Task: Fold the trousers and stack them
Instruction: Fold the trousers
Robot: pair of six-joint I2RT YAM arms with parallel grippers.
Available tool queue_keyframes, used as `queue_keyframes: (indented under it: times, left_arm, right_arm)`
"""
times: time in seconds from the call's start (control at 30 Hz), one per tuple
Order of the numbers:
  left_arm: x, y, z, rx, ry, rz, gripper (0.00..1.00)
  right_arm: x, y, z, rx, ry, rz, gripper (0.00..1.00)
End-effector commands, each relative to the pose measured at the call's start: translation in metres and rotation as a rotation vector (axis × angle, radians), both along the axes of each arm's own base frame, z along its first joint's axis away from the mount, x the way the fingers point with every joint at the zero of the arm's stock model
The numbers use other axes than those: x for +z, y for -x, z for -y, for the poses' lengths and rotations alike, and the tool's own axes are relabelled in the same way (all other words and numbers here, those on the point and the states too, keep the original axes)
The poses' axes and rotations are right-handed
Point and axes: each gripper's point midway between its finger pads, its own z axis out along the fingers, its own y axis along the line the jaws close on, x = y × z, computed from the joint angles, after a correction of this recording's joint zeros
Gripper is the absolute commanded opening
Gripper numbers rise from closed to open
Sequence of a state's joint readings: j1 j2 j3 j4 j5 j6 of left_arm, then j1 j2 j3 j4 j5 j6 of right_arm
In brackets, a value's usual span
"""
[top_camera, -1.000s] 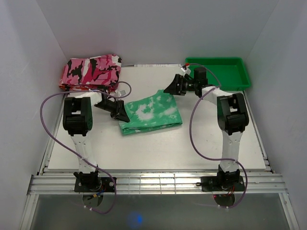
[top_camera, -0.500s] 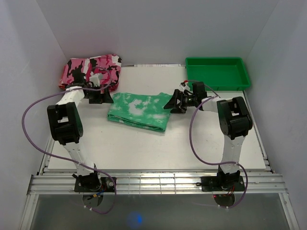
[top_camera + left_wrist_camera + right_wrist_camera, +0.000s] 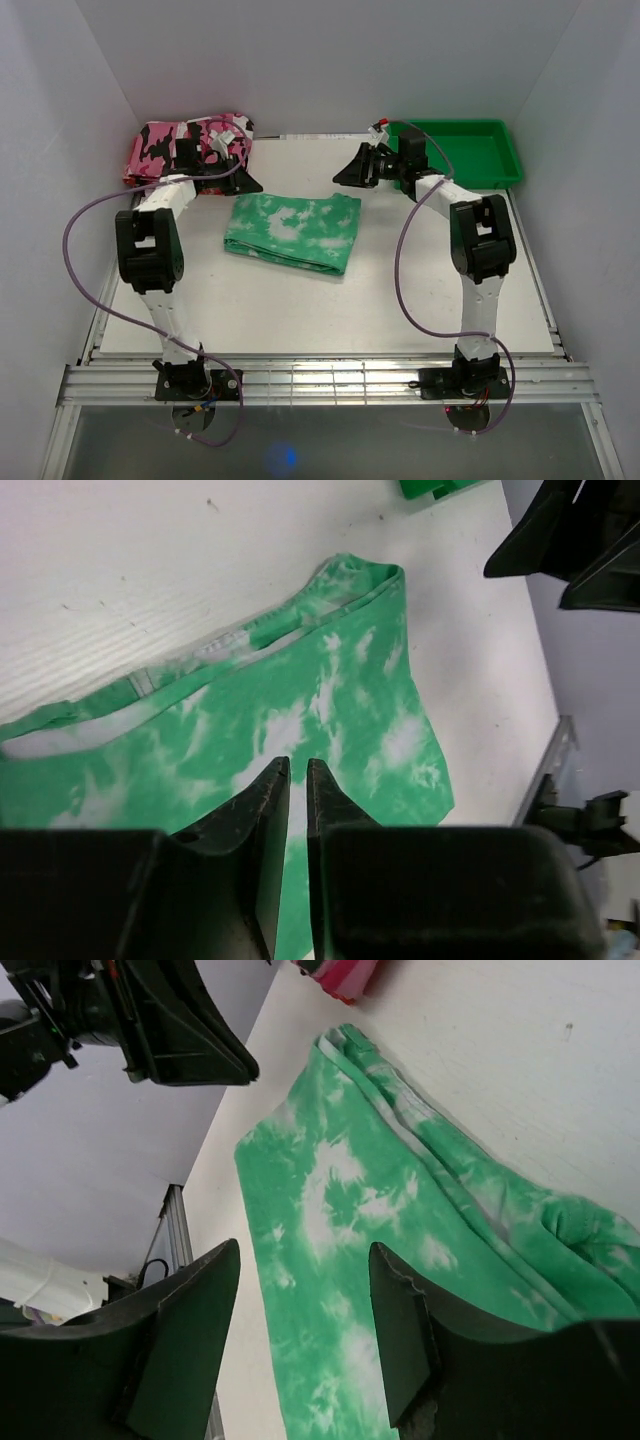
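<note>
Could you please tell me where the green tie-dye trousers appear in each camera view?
Top external: the trousers lie folded at the middle of the white table.
Left wrist: they fill the centre and lower left.
Right wrist: they run diagonally from upper centre to lower right.
Shared landmark: bare table surface borders the cloth in every view.
</note>
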State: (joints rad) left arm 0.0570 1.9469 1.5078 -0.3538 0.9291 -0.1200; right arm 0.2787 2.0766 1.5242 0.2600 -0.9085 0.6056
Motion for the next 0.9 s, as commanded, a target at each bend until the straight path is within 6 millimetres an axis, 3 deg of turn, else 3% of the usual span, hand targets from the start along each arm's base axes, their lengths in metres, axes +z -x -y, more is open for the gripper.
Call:
queue_keyframes:
  times: [0.0, 0.13, 0.17, 0.2, 0.27, 0.3, 0.37, 0.4, 0.5, 0.53, 0.6, 0.63, 0.67, 0.7, 0.73, 0.77, 0.83, 0.87]
  left_arm:
    - [-0.033, -0.009, 0.013, 0.046, 0.143, -0.178, 0.23]
    - [-0.08, -0.032, 0.004, 0.171, 0.137, -0.267, 0.23]
    - [-0.09, -0.036, 0.001, 0.202, 0.134, -0.285, 0.24]
    - [-0.11, -0.038, -0.003, 0.255, 0.146, -0.35, 0.24]
    - [-0.129, -0.041, -0.01, 0.3, 0.144, -0.399, 0.28]
    - [-0.143, -0.04, -0.013, 0.317, 0.115, -0.413, 0.29]
    - [-0.151, -0.027, -0.014, 0.315, 0.112, -0.463, 0.32]
    - [-0.136, -0.022, -0.01, 0.278, 0.134, -0.44, 0.35]
    - [-0.105, -0.006, -0.001, 0.207, 0.169, -0.384, 0.46]
    - [-0.071, -0.002, 0.001, 0.165, 0.168, -0.294, 0.49]
    - [-0.051, 0.015, 0.002, 0.129, 0.147, -0.256, 0.54]
    - [-0.04, 0.022, 0.002, 0.108, 0.137, -0.226, 0.54]
    - [-0.017, 0.033, 0.005, 0.064, 0.137, -0.167, 0.54]
    - [-0.021, 0.049, 0.007, 0.048, 0.143, -0.211, 0.53]
    - [-0.019, 0.059, 0.008, 0.036, 0.147, -0.221, 0.52]
    - [-0.01, 0.071, 0.012, 0.015, 0.166, -0.22, 0.51]
    - [-0.025, 0.096, 0.015, 0.024, 0.186, -0.303, 0.49]
    - [-0.029, 0.102, 0.014, 0.042, 0.183, -0.314, 0.49]
  right_arm:
    - [-0.044, -0.003, -0.021, 0.027, -0.011, -0.113, 0.59]
    - [-0.096, -0.013, -0.024, 0.01, 0.062, -0.149, 0.55]
    - [-0.118, -0.015, -0.023, 0.007, 0.088, -0.168, 0.55]
    - [-0.124, -0.019, -0.023, 0.007, 0.102, -0.155, 0.54]
    - [-0.151, -0.021, -0.018, 0.009, 0.156, -0.157, 0.55]
    - [-0.149, -0.028, -0.017, 0.005, 0.163, -0.131, 0.55]
    - [-0.151, -0.035, -0.013, 0.0, 0.179, -0.108, 0.56]
    - [-0.144, -0.039, -0.013, 0.002, 0.176, -0.09, 0.56]
    - [-0.1, -0.041, -0.016, 0.038, 0.147, 0.002, 0.64]
    - [-0.07, -0.036, -0.017, 0.061, 0.124, 0.046, 0.67]
    - [-0.045, -0.02, -0.017, 0.09, 0.102, 0.043, 0.72]
    - [-0.013, -0.006, -0.018, 0.115, 0.072, 0.077, 0.73]
    - [-0.02, 0.015, -0.019, 0.136, 0.071, 0.023, 0.73]
    - [-0.014, 0.028, -0.021, 0.147, 0.054, 0.0, 0.73]
    - [0.005, 0.047, -0.022, 0.178, 0.03, 0.008, 0.73]
    - [-0.011, 0.072, -0.027, 0.207, 0.039, -0.06, 0.73]
    - [-0.008, 0.103, -0.036, 0.252, 0.017, -0.103, 0.73]
    - [-0.029, 0.122, -0.033, 0.26, 0.029, -0.171, 0.73]
